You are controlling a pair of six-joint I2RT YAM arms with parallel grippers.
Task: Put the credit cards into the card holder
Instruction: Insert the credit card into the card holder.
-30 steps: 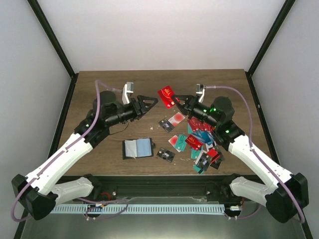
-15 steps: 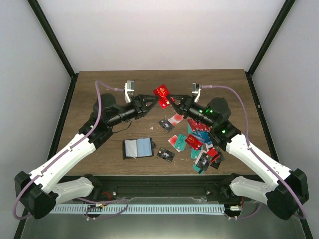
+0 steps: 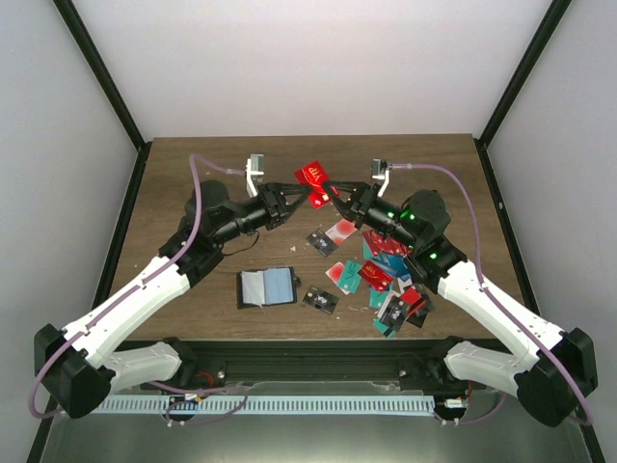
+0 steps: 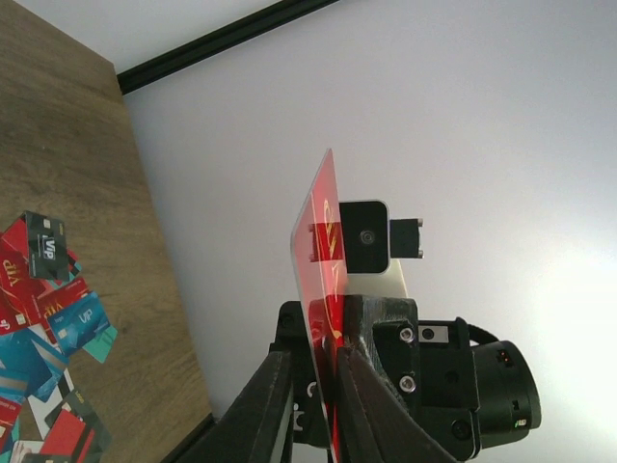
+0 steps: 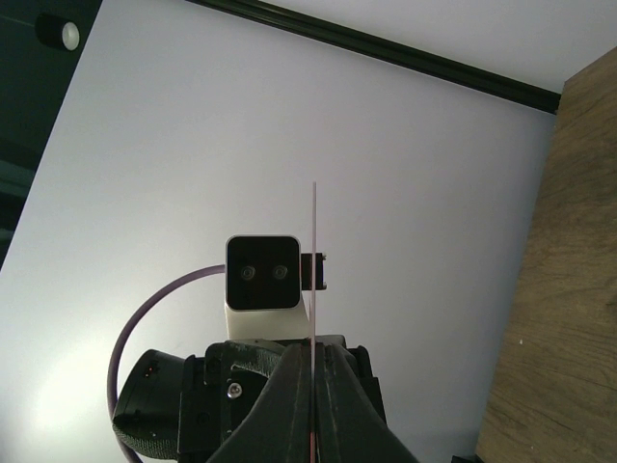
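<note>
Up top: dark wood table (image 3: 193,174), white walls, black frame posts at the corners. The left gripper (image 3: 301,193) and right gripper (image 3: 335,200) meet in mid-air over the far middle, both on one red credit card (image 3: 312,176). The card holder (image 3: 265,287) lies open near the front edge. The loose credit cards (image 3: 390,275) are heaped right of it, with bare wood to the left and behind.

Left wrist: the fingers (image 4: 280,386) are closing on the upright card's lower part. There's wall behind, and the table edge and card heap (image 4: 48,318) to the left.

Right wrist: the card is edge-on and pinched tight between its jaws. The left arm's camera (image 5: 260,273) faces it, with the table edge on the right.
</note>
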